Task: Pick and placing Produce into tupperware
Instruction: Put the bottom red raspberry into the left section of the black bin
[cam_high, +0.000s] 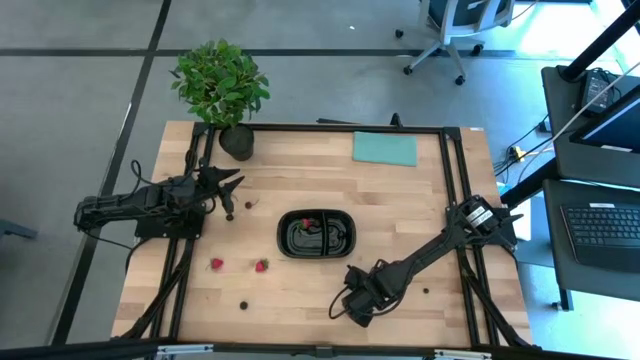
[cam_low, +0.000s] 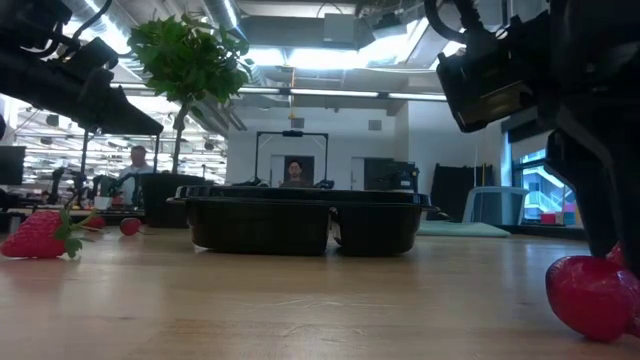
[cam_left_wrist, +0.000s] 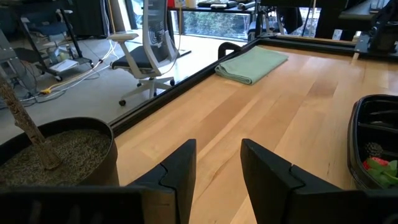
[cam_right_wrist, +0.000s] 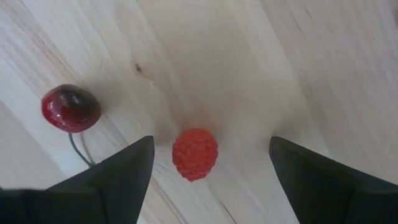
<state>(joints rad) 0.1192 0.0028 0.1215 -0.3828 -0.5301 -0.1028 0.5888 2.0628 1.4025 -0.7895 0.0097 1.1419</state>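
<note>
My right hand (cam_right_wrist: 208, 168) hangs released directly over a raspberry (cam_right_wrist: 194, 154) on the surface near the tray (cam_high: 316, 233), berry between my fingers, long axis at right angles to the line between them; my left hand (cam_left_wrist: 217, 171), released, waits farther off.

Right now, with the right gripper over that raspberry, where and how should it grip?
Best guess: straight down. The raspberry lies on bare wood between the right gripper's open fingers, off-centre. Pinch across its rounded middle, lightly, as it looks soft. The cherry sits apart to one side, its stem trailing near one finger, so avoid sweeping that way.
</note>
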